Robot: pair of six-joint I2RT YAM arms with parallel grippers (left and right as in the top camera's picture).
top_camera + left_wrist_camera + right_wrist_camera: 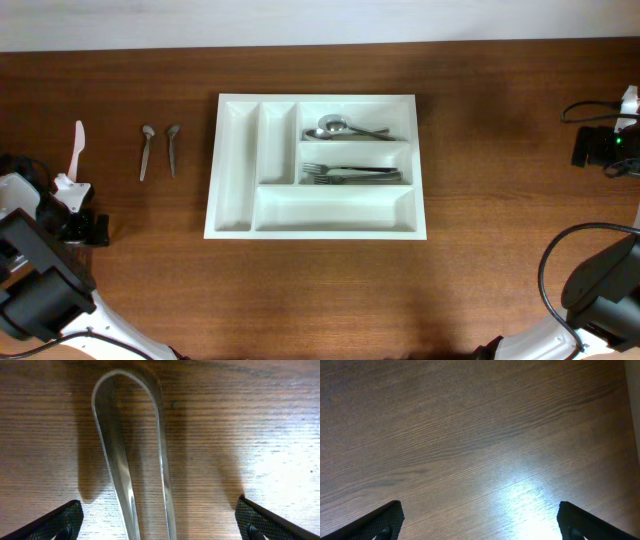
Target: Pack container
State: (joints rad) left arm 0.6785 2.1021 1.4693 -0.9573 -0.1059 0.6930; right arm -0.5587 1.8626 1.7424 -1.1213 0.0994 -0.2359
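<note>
The container, a large white tray, sits mid-table. Its upper right compartment holds spoons and the one below it holds forks; the other compartments look bare. Two loose spoons lie left of it, and further left lies a pale, shiny piece of cutlery. In the left wrist view my left gripper is open, its fingertips wide apart on either side of a shiny rounded handle lying on the wood. My right gripper is open over bare table.
A black device with a green light and cables sits at the far right edge. My left arm fills the front left corner and my right arm the front right. The wooden tabletop ends at a white wall behind.
</note>
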